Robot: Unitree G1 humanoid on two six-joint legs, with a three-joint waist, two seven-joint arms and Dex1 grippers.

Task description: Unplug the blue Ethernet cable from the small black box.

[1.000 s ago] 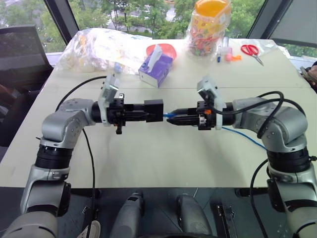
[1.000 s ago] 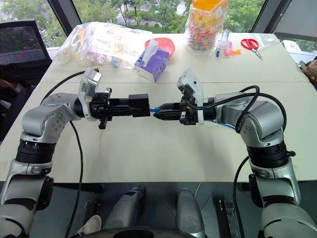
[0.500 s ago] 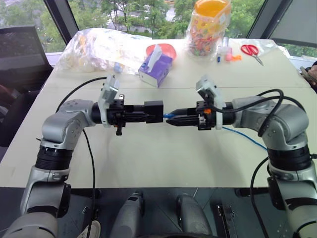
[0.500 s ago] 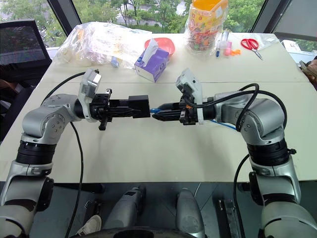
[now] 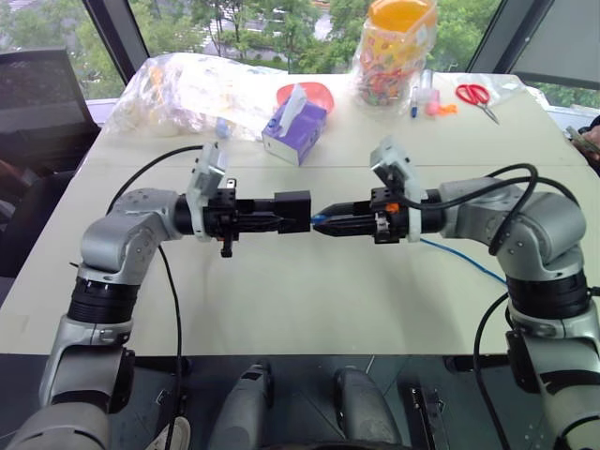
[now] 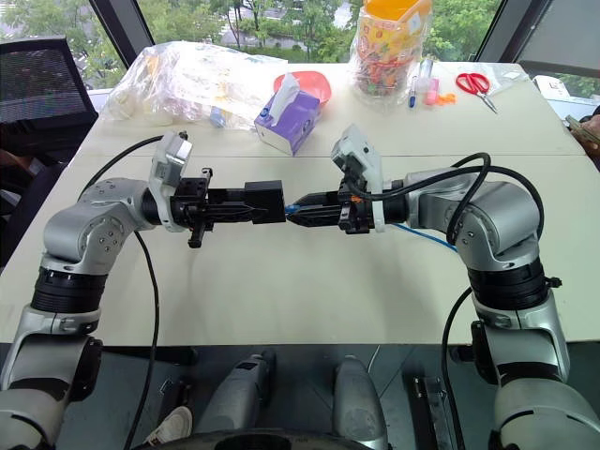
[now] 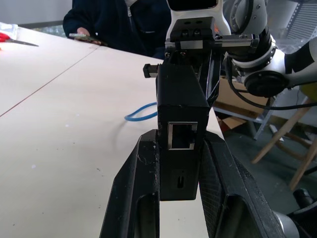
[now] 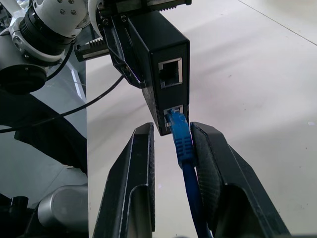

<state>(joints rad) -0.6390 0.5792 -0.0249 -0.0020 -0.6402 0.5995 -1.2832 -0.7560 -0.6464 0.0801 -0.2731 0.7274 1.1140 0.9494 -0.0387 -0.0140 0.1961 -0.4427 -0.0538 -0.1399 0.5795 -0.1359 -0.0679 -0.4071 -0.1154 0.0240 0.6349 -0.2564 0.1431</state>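
Since a second ago we see the right gripper has hardly moved, with the gap between plug and box about the same; nothing on the tabletop has shifted.

Our left jaws are pressed onto the small black box, one finger on each side wall, holding it above the tabletop. Our right jaws are open around the blue Ethernet cable just behind its plug, the cord running back between the fingers. The plug tip sits at the lower of the two ports facing the right jaws; whether it is seated inside or just clear we cannot tell. Behind the right jaws the cable trails onto the tabletop.
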